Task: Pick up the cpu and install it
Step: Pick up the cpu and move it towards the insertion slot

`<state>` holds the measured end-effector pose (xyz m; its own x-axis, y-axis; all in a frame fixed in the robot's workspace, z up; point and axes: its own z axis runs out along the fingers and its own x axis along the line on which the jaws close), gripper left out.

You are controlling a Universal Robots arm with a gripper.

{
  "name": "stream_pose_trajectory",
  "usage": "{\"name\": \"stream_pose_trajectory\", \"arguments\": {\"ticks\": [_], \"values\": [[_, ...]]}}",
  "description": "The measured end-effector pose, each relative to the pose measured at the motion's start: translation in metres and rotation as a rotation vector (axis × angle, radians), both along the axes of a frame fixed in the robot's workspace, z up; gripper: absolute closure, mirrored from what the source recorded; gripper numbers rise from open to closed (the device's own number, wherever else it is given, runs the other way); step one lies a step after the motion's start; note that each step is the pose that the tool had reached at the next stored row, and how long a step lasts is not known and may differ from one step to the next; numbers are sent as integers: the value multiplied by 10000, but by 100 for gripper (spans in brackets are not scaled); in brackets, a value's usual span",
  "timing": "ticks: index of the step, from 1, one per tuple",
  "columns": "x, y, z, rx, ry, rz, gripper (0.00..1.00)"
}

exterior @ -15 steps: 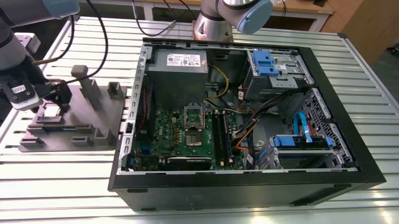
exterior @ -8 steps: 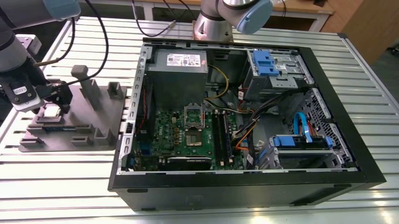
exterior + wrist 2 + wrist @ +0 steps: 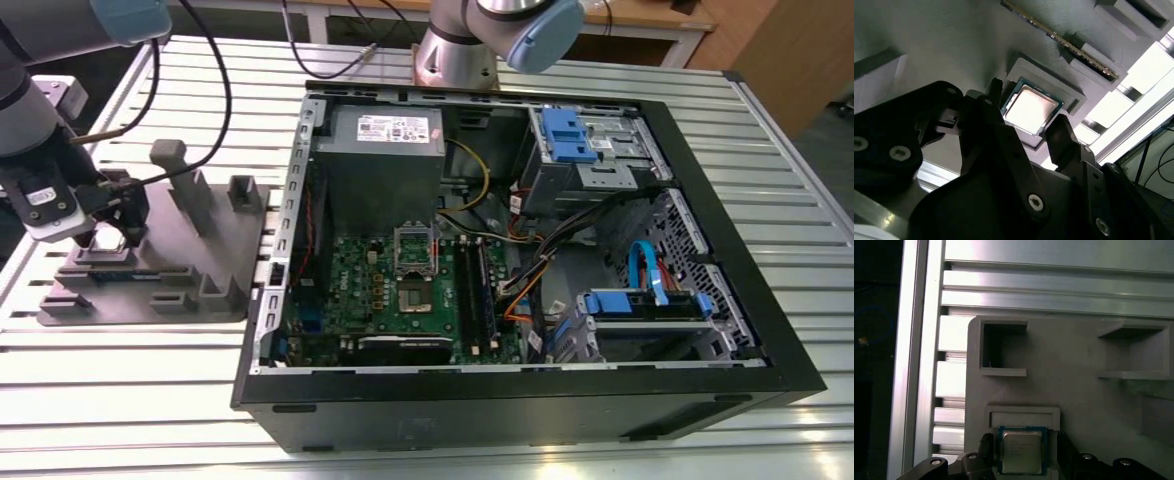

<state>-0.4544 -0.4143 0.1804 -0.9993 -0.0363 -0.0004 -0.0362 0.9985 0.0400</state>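
On the exterior view's left, the arm hangs low over the grey holder tray (image 3: 200,250) on the slatted worktop (image 3: 160,370). In both wrist views the cpu (image 3: 1030,107) (image 3: 1021,451) lies flat in the tray's square recess. The fingers (image 3: 1064,137) stand apart, one on either side of the chip, not clamped on it. Further right sits the open computer case (image 3: 534,405), with its green motherboard (image 3: 380,290) and square socket (image 3: 414,255).
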Motion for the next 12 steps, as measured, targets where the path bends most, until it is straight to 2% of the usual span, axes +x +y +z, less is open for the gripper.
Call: {"name": "stream_pose_trajectory", "arguments": {"ticks": [3, 12], "values": [[0, -18, 0, -4, 0, 0, 38], [0, -17, 0, -4, 0, -18, 40]]}}
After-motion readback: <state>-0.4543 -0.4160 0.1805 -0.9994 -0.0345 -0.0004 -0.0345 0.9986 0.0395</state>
